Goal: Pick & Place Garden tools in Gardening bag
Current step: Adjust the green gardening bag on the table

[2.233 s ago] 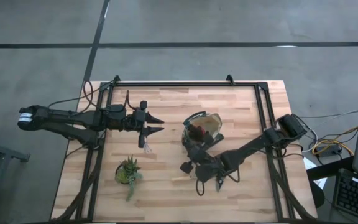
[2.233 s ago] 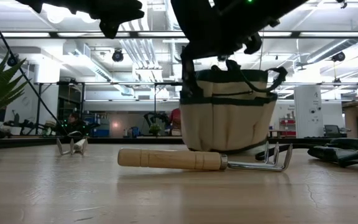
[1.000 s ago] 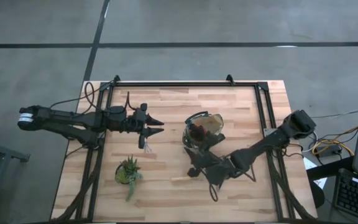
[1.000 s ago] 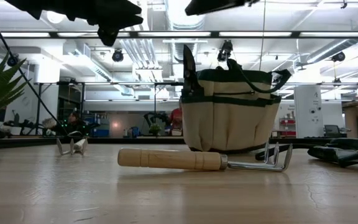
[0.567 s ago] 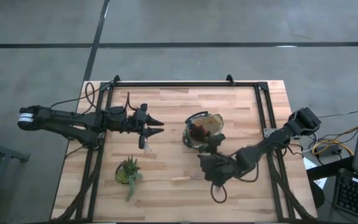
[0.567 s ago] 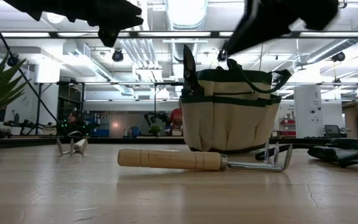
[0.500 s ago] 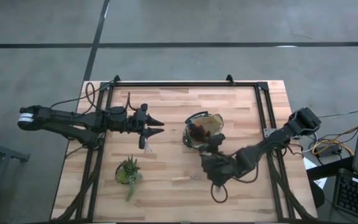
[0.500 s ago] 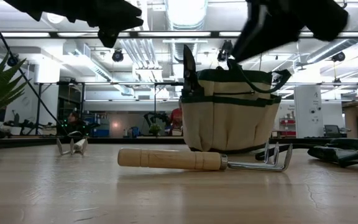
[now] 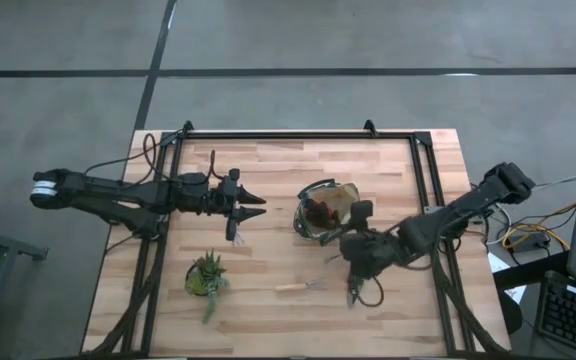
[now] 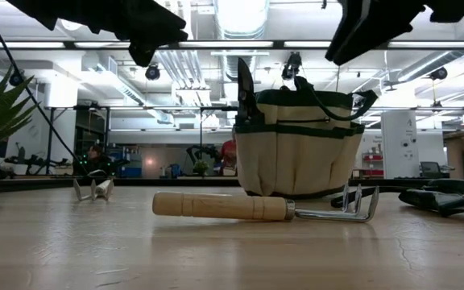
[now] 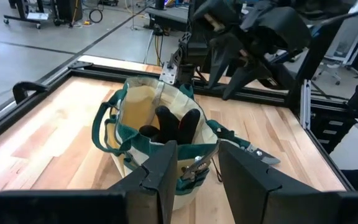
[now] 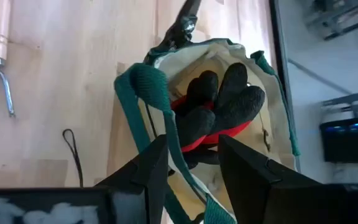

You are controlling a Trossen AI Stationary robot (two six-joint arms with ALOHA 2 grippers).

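**Desk:** What's the right claw doing?

**Me:** I've got the right gripper (image 12: pixel 191 151) hanging over the near side of the gardening bag (image 9: pixel 340 192), fingers apart with nothing between them. I'm looking past them into the bag's mouth, where the red-and-black glove (image 12: pixel 219 102) is stuffed in. One pair of pruning shears (image 10: pixel 244 89) is stuck upright in the bag's left outer pocket.

**Desk:** And the next pick?

**Me:** I'd go for the wooden-handled fork (image 10: pixel 224 206). It lies flat on the table, near and to the left of my right claw, and just near of the bag. Its long axis runs left to right, with the pale handle to the left and the metal prongs toward the right. I'd come down across the handle, fingers spanning its width. It's a smooth, round stick, so I think it could roll if I close off-centre.

**Desk:** Could the left arm take it?

**Me:** The right is nearer, I reckon. My left gripper (image 9: pixel 251 205) hovers left of the bag, empty, with a narrow gap between its fingers. It's almost over the other small pronged tool (image 9: pixel 230 232), so that one suits it better.

**Desk:** Anything else loose?

**Me:** A second pair of shears (image 10: pixel 445 199), dark and flat on the table near the bag's right side.
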